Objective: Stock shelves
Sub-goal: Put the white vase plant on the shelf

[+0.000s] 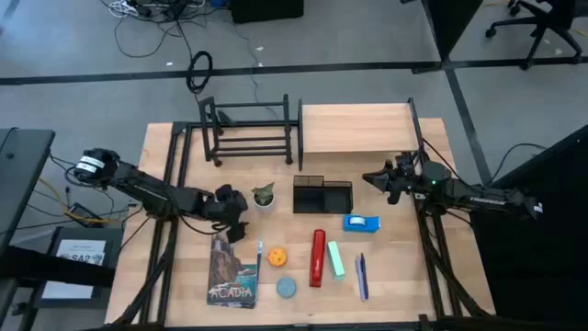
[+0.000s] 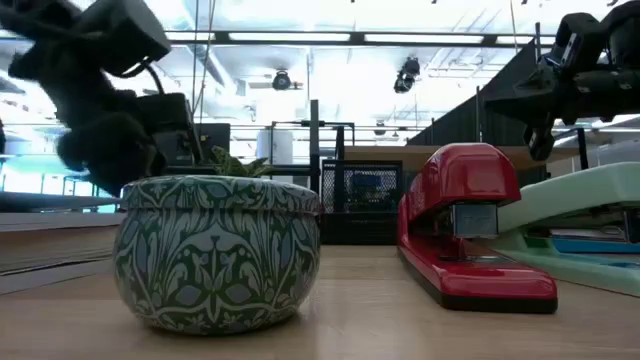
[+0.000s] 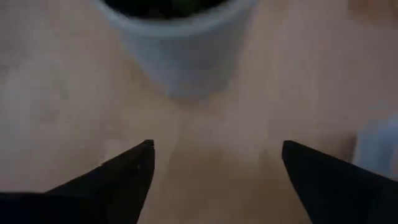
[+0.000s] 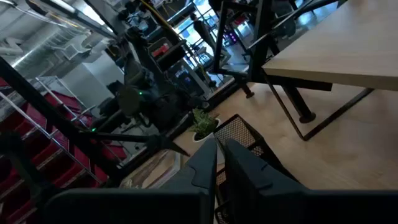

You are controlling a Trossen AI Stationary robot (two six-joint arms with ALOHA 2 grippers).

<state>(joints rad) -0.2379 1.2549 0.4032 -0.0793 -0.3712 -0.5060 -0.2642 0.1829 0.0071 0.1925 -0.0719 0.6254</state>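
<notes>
Shelves stand side by side along the desk's (image 1: 165,156) far edge: the black rack (image 1: 250,131) left, the wooden plank shelf (image 1: 356,127) right, both bare on top. Left tool (image 1: 241,210) hovers low just beside the small potted plant (image 1: 265,196), fingers (image 3: 118,177) spread wide with the pot straight ahead. Right tool (image 1: 375,176) hangs near the plank shelf's front corner, right of the mesh box (image 1: 322,195), fingers pressed together, holding nothing.

Rack (image 1: 250,131) left of plank shelf (image 1: 356,128)
</notes>
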